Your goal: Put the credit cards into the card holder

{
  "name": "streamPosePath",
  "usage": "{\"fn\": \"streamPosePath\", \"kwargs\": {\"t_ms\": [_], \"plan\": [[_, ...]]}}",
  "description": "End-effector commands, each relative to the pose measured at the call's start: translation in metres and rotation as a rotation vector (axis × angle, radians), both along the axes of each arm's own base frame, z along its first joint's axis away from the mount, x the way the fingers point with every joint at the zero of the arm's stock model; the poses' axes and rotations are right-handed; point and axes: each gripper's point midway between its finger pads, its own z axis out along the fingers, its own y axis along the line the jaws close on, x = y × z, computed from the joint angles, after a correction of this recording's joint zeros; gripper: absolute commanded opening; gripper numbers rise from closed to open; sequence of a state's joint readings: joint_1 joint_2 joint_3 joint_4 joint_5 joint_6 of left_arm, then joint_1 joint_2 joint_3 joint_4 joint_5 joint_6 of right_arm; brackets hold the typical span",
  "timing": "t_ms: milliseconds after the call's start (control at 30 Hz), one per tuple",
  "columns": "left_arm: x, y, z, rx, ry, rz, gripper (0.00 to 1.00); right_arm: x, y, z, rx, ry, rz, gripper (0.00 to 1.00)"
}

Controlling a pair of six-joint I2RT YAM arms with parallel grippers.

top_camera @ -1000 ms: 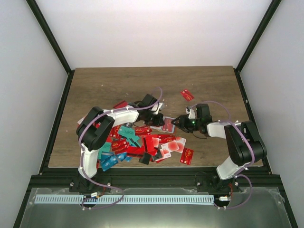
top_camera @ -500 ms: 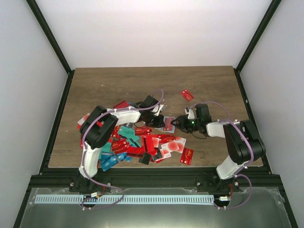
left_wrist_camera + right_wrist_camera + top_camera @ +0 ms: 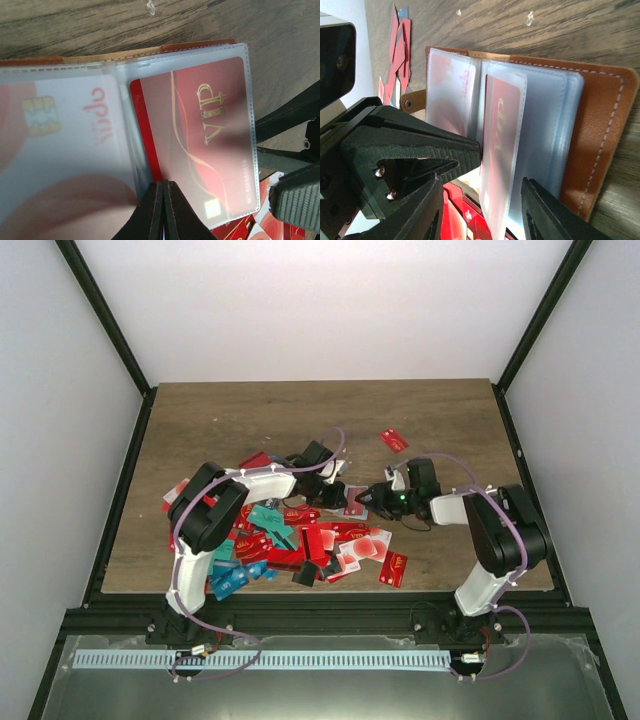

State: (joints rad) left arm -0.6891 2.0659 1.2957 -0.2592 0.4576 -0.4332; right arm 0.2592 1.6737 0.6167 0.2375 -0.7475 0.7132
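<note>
Two grippers to enter. Left one first: state? (K)

Left gripper (image 3: 163,202): fingers pressed together, no gap. The tip rests against the lower edge of a clear sleeve (image 3: 190,56), at the seam beside its neighbour. Whether any plastic is nipped there, cannot tell. (M)

Where is the card holder (image 3: 605,125)? (K)

On the table (image 3: 250,420), lying open between the two claws, at the far right edge of the heap of credit cards (image 3: 290,540). Brown stitched cover underneath, clear sleeves fanned above it. One sleeve holds a red VIP card (image 3: 200,145) with gold lettering; its red edge sticks out a little on the seam side. The next sleeve holds a white card (image 3: 65,130) with pale red circles and a chip. (M)

Right gripper (image 3: 482,212)? (K)

Jaws partly apart. In the right wrist view one finger sits on each side of the raised sleeve with the VIP card, and the plastic passes between them. No pinch visible; whether the pads touch the plastic, cannot tell. In the top view it faces the left gripper across the holder, close. (M)

Strays? (K)

A lone red card (image 3: 394,440) farther back on the table, well apart from the heap. A front red card (image 3: 393,568) near the front edge, just right of the heap. Heap mostly red, some teal and blue. (M)
</note>
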Motion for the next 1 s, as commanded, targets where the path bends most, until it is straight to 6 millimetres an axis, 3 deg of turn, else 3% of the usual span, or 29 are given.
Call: {"fn": "streamPosePath", "kwargs": {"t_ms": [0,167,433,533,733,867,967], "plan": [[-0.004,0.000,-0.014,0.020,0.015,-0.014,0.04,0.009,0.014,0.017,0.055,-0.053,0.039,0.45],[-0.001,-0.002,-0.004,0.001,0.001,-0.005,0.04,0.010,0.020,0.027,0.077,-0.074,0.062,0.45],[0.016,0.012,0.048,0.001,-0.111,0.084,0.04,0.015,0.033,0.033,0.074,-0.079,0.085,0.45],[0.019,0.031,0.064,0.014,-0.148,0.149,0.04,0.015,0.045,0.032,0.072,-0.073,0.111,0.45],[0.012,0.075,0.075,0.033,-0.178,0.254,0.04,0.019,0.077,0.031,0.065,-0.066,0.158,0.45],[-0.008,0.104,0.078,0.053,-0.182,0.298,0.05,0.023,0.104,0.037,0.064,-0.087,0.224,0.45],[-0.030,0.122,0.076,0.070,-0.165,0.313,0.07,0.021,0.111,0.045,0.045,-0.122,0.253,0.45]]}}
